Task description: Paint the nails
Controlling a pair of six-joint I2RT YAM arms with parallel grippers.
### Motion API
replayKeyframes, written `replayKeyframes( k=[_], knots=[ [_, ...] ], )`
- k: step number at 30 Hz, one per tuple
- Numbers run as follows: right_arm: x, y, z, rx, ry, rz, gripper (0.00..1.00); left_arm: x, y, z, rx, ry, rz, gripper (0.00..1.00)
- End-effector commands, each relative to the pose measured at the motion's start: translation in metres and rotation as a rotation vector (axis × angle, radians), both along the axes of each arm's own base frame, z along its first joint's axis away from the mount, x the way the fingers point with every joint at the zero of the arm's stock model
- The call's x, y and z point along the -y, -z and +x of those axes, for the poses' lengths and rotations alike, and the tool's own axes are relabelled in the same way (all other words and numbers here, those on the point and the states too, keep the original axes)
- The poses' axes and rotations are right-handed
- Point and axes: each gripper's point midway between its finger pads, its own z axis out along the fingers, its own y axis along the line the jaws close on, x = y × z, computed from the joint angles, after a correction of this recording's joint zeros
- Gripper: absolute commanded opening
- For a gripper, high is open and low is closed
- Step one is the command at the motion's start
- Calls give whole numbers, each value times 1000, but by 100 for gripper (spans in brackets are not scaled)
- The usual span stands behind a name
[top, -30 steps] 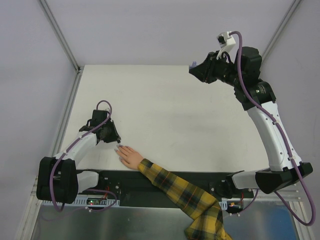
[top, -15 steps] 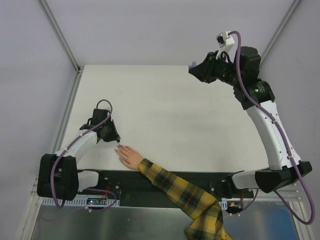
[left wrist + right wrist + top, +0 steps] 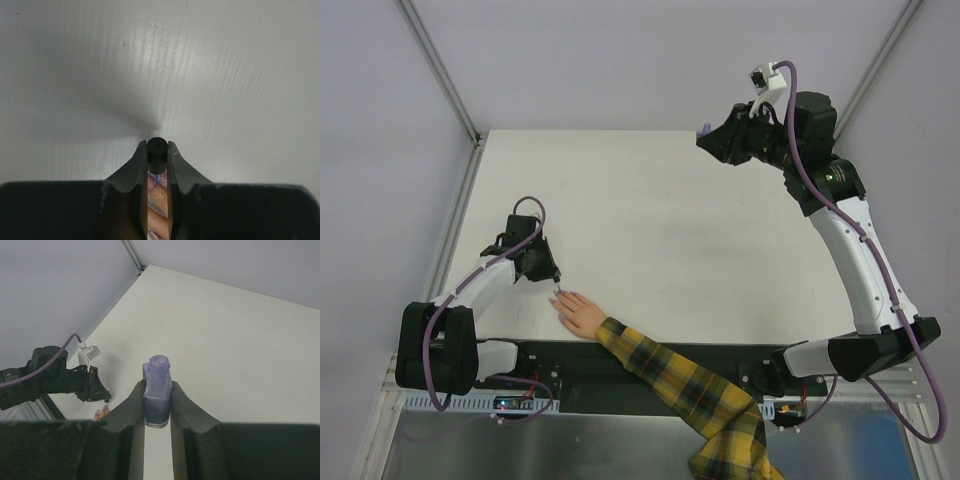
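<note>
On the surface (image 3: 650, 220) the mannequin hand (image 3: 582, 313) lies flat at the near edge, right tool (image 3: 157, 387) clamped on the uncapped purple bottle (image 3: 157, 402) held aloft, left tool (image 3: 157, 146) clamped on the black cap (image 3: 156, 155) just above the nails (image 3: 558, 299), judged small, rigid, slick: brush lightly, never grip.

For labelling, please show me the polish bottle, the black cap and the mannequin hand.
polish bottle (image 3: 156, 401): right wrist view, glass body.
black cap (image 3: 156, 148): left wrist view, round end.
mannequin hand (image 3: 582, 313): top view, its back.
</note>
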Motion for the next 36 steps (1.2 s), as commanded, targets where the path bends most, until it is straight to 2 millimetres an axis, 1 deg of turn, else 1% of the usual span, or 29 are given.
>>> replayKeyframes(
  k=[1,5,10,12,16,19,28,36],
  knots=[
    [1,-29,0,81,-5,40,0,-8,-11,16,50,-33,33,0],
    [1,-29,0,81,-5,40,0,-11,-11,16,51,-41,43,0],
    [2,-31,-5,86,-8,43,0,-9,-14,15,60,-32,31,0],
    [2,-31,-5,85,-8,45,0,-7,-16,15,67,-23,22,0],
    [2,-29,-9,78,-11,47,1,6,-19,11,70,27,-23,0],
    [3,-30,-10,82,-12,48,0,9,-19,8,72,38,-29,0],
    [4,-30,-14,86,-15,49,0,8,-15,2,54,23,-30,0],
    [4,-29,-15,85,-16,49,0,12,-12,-1,36,35,-46,0]
  ],
)
